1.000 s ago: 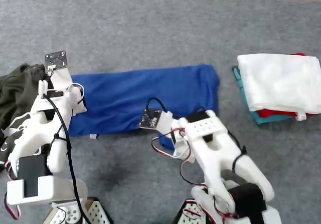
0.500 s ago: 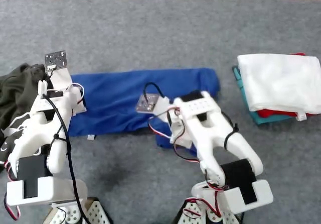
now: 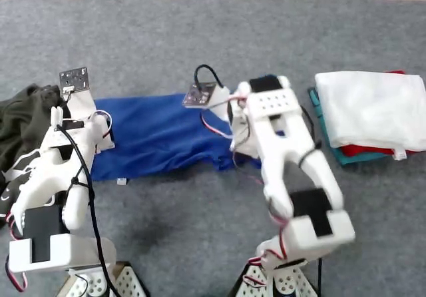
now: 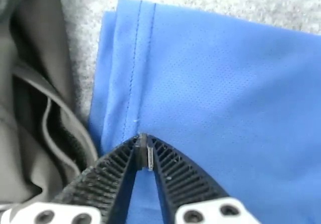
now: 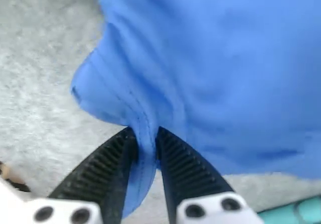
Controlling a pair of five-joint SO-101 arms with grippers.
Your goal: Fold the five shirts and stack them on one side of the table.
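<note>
High view: a grey, felt-like bench point(image 3: 200, 37) fills the picture. A blue shirt point(image 3: 153, 134) lies across its middle as a long flat band, running from about 9 o'clock toward the centre. Its 3 o'clock end is rumpled and bunched under my right arm, which is white plastic with loose wires.

At the 9 o'clock edge a dark olive shirt point(image 3: 20, 120) sits in a soft, crumpled heap, touching the blue shirt's end. At 3 o'clock, well apart from the blue shirt, is a neat stack. A thick folded white shirt point(image 3: 369, 114) lies on top. A red shirt point(image 3: 363, 150) and a teal shirt point(image 3: 346, 157) show as thin edges beneath it.

Left wrist view: my left tool point(image 4: 144, 151) has black ribbed jaws drawn together to a point. They are pressed closed on the blue shirt close to its stitched hem. The cloth is a fine, dotted mesh knit, smooth and flat. The dark olive shirt lies just beside the hem in heavy matte folds.

Right wrist view: my right tool point(image 5: 145, 136) has its ribbed jaws nearly together, with only a narrow gap. They pinch a vertical fold of the blue shirt's double-stitched edge. The fabric drapes and curves away from the grip in soft waves above the fuzzy grey bench.
</note>
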